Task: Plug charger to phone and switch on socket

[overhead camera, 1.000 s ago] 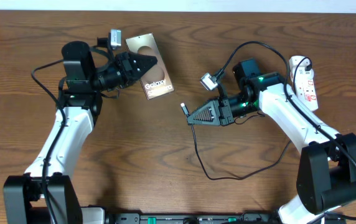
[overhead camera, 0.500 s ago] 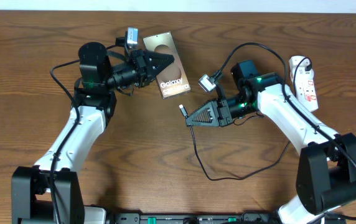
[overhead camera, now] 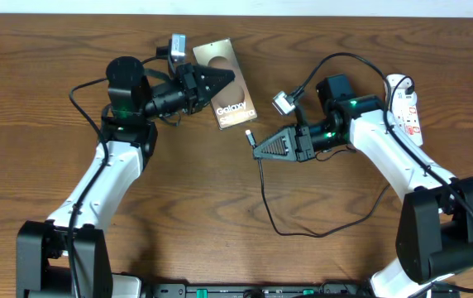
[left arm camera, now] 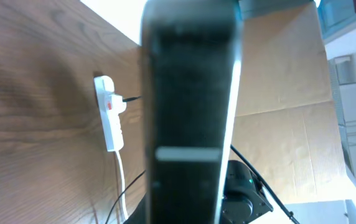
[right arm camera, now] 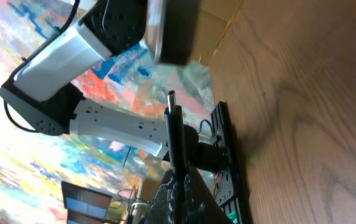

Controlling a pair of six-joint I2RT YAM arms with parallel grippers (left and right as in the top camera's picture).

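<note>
Plainly, from overhead, the left gripper (overhead camera: 222,81) is closed on the left long side of the phone (overhead camera: 235,101). It holds the phone steady with its lower end turned toward the other arm, so the port is offered to it. Just below and right of that end, the right gripper (overhead camera: 259,151) is pinched on the charger (overhead camera: 250,136) close behind its plug tip. The short grip probably keeps the tip stiff enough to aim. The slack cable loops away across the table (overhead camera: 179,215), below the phone. The socket (overhead camera: 408,106) lies well to the right of the phone, with no gripper on it, and I judge its switch to be the later step.

From the left wrist, the phone (left arm camera: 190,106) is a dark, blurred slab filling the middle, clamped between fingers I cannot make out. The socket (left arm camera: 109,121) shows beyond it to its left, with its white cord (left arm camera: 121,180) running down.

From the right wrist, the charger (right arm camera: 173,121) stands out of the closed right gripper (right arm camera: 179,186), and its tip points toward the phone (right arm camera: 173,31) above it. The two are apart, and whether the tip is lined up with the port I cannot tell.
</note>
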